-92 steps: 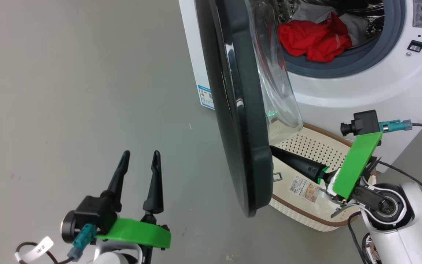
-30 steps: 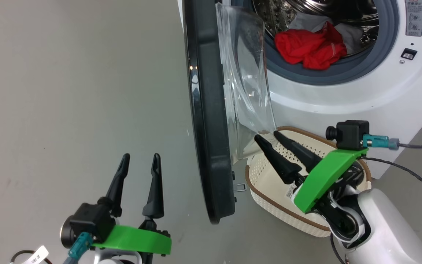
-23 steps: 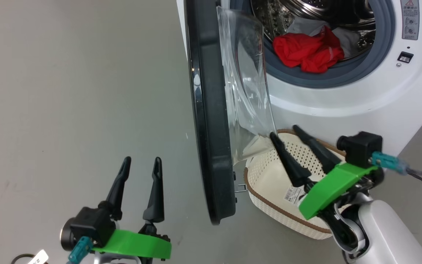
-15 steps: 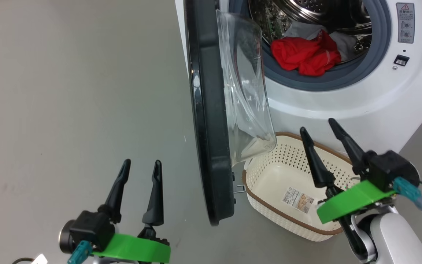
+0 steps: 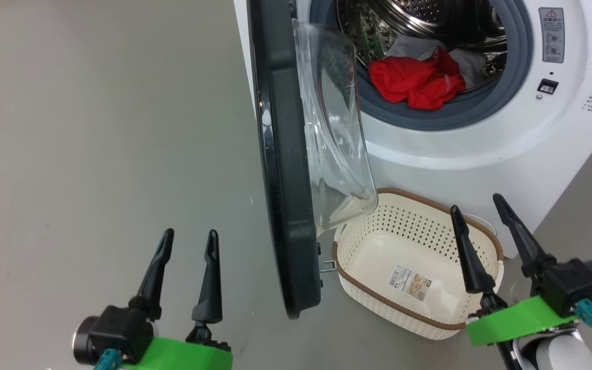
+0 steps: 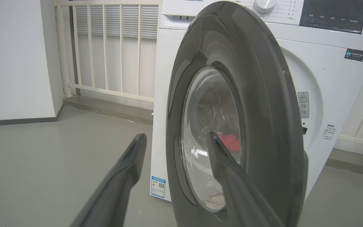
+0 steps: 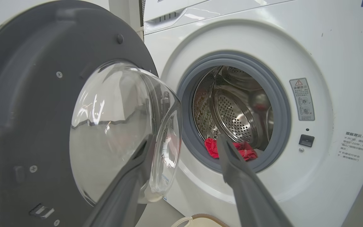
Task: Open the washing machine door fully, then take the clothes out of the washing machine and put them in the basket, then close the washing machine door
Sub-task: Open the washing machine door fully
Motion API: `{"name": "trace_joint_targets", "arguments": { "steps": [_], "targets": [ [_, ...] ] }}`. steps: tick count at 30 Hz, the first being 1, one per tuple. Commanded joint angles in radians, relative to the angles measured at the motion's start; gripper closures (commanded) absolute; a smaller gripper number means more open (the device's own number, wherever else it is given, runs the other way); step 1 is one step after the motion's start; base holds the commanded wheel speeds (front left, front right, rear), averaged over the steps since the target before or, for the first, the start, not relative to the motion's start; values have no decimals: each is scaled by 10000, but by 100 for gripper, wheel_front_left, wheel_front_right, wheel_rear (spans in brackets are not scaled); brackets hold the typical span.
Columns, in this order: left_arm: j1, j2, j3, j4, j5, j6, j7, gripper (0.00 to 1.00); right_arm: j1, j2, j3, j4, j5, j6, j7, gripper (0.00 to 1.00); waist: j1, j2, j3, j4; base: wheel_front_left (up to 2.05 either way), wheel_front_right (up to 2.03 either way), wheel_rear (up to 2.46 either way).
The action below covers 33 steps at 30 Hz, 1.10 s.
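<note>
Judging by how things lie, only the first step is dealt with, and perhaps not wholly. The washing machine door (image 5: 283, 180) is seen swung well out from the washing machine (image 5: 481, 149), about square to its front, with the glass bowl facing the drum. Whether it can be swung further cannot be told.

The clothes (image 5: 411, 82) are yet to be taken out. A red bundle, with pale grey and white fabric behind it, is seen lying at the drum's lower lip against the grey gasket. The basket (image 5: 378, 303) is set on the floor just before the machine, partly under the door's glass. Nothing but a sticker is seen in it.

The left gripper (image 5: 190, 234) is held over the floor outside the door, fingers spread and nothing between them. The right gripper (image 5: 475, 202) is held over the basket's right end, likewise spread and empty, pointed toward the drum opening. Unloading and the closing of the door are left entirely.
</note>
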Motion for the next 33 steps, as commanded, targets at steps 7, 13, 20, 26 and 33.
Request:
{"name": "trace_joint_targets", "arguments": {
  "steps": [7, 13, 20, 26, 33],
  "targets": [
    [36, 114, 407, -145, 200, -45, -78, 0, 573, 35, 311, -109, 466, 63, -203, 0, 0, 0, -139, -61, 0, 0, 0],
    [67, 114, 432, -57, 240, -5, -78, 0, 715, 35, 287, -100, 520, 63, -218, 0, 0, 0, -217, -47, 0, 0, 0],
    [98, 114, 468, -34, 268, 31, -78, 0, 798, 35, 211, -156, 583, 63, -221, 0, 0, 0, -272, -50, 0, 0, 0],
    [84, 114, 494, -50, 268, 15, -78, 0, 842, 35, 169, -158, 719, 63, -222, 0, 0, 0, -221, -62, 0, 0, 0],
    [-239, 114, 582, -674, 338, -11, -78, 100, 758, 35, 155, -114, 720, 63, -223, 0, 0, 0, -101, -63, 0, 0, 0]
  ]
}}
